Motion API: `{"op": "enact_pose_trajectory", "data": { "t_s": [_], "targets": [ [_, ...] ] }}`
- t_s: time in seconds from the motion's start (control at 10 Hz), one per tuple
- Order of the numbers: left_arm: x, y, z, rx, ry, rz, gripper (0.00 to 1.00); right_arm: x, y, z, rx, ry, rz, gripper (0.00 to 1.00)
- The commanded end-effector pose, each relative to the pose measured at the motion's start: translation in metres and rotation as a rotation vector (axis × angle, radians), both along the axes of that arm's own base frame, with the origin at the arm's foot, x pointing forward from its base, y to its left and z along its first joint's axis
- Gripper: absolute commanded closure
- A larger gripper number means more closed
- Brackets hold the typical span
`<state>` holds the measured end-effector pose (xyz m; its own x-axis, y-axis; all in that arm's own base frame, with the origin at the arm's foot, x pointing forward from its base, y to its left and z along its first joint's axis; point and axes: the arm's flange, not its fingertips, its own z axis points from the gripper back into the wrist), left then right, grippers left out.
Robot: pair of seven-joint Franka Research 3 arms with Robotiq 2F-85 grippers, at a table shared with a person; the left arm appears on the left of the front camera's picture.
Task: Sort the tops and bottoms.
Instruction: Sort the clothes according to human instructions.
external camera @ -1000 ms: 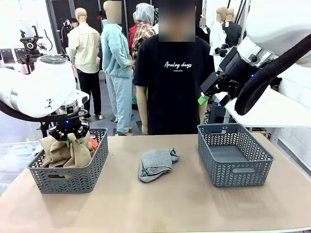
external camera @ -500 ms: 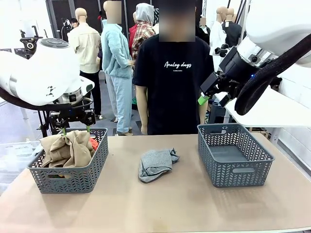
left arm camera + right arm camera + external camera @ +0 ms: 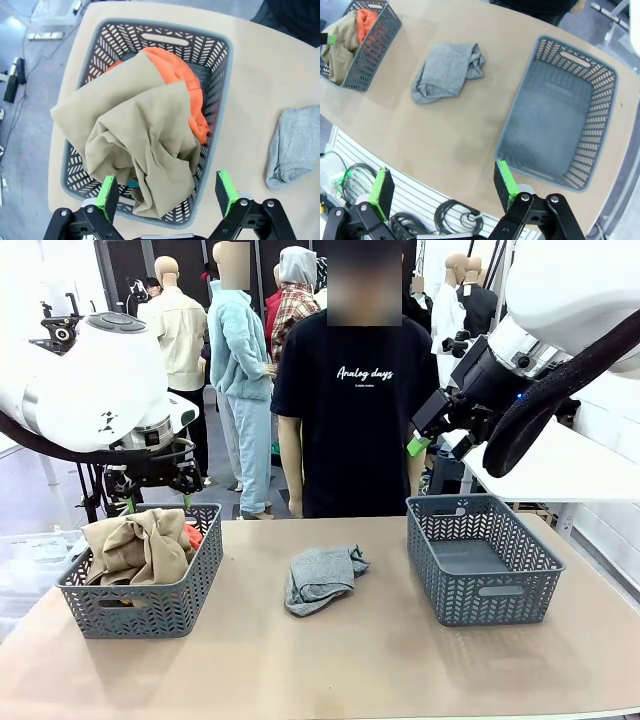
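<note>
L hand (image 3: 157,503) wide over basket (image 3: 140,610); grey garment (image 3: 318,578) diag, front-left/back-right.

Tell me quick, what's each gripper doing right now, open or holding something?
Left gripper: open, holding nothing, above the tan khaki garment.
Right gripper: open, holding nothing.

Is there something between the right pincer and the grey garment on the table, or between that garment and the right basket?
Nothing visible does. The right pincer hangs open high above the table, with only air down to the grey garment. Bare tabletop lies between the garment and the right basket.
</note>
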<state>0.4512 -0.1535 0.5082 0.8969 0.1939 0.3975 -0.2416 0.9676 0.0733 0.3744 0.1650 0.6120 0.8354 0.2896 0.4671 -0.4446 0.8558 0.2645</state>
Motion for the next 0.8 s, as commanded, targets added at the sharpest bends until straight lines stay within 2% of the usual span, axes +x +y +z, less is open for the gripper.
{"op": "enact_pose_trajectory", "data": {
  "t_s": [0.0, 0.7],
  "targets": [
    [0.0001, 0.0009, -0.001, -0.005, -0.005, 0.008, 0.0, 0.002, 0.0002, 0.001, -0.007, -0.003, 0.004, 0.0],
    [0.0001, 0.0009, -0.001, -0.005, -0.005, 0.008, 0.0, 0.002, 0.0002, 0.001, -0.007, -0.003, 0.004, 0.0]
  ]
}}
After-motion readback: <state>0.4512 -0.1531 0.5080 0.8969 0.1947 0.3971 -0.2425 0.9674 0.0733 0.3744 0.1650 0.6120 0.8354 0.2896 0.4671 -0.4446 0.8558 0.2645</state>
